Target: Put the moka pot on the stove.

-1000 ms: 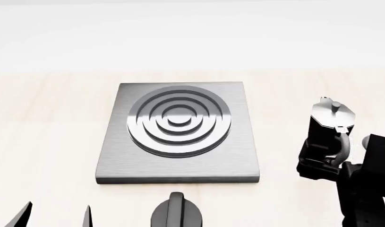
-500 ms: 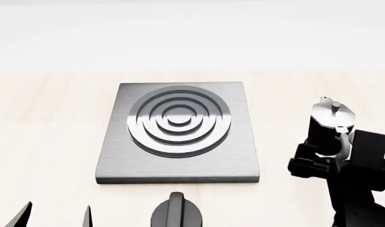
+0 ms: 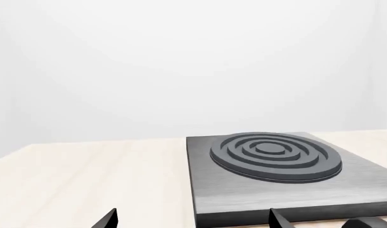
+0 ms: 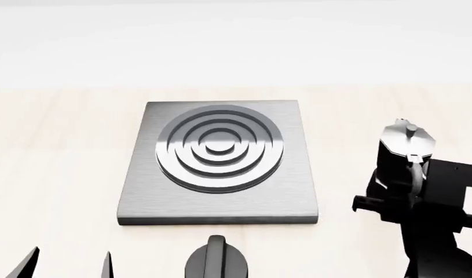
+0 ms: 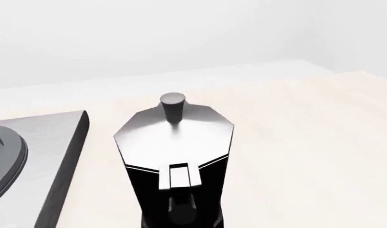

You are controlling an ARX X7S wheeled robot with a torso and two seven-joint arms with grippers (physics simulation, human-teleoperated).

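The moka pot (image 4: 404,145), black with a silver lid and knob, stands upright on the wooden table to the right of the stove (image 4: 293,194), apart from it. In the right wrist view the moka pot (image 5: 174,137) fills the near middle, its curved handle toward the camera and the stove (image 5: 41,156) edge beside it. My right gripper (image 4: 413,188) is at the handle, shut on it; its black fingers merge with the black body. My left gripper (image 4: 66,263) hangs open and empty at the table's near left, and in its own view the left gripper (image 3: 192,221) faces the stove (image 3: 269,190).
A round black dial knob (image 4: 216,259) sits on the table just in front of the stove's near edge; the dial knob (image 3: 371,223) also shows in the left wrist view. A white wall rises behind the light wooden table (image 4: 58,150).
My right gripper has turned and moved in at the pot's near right side, closing onto its handle. The pot, the stove and the left arm have stayed put.
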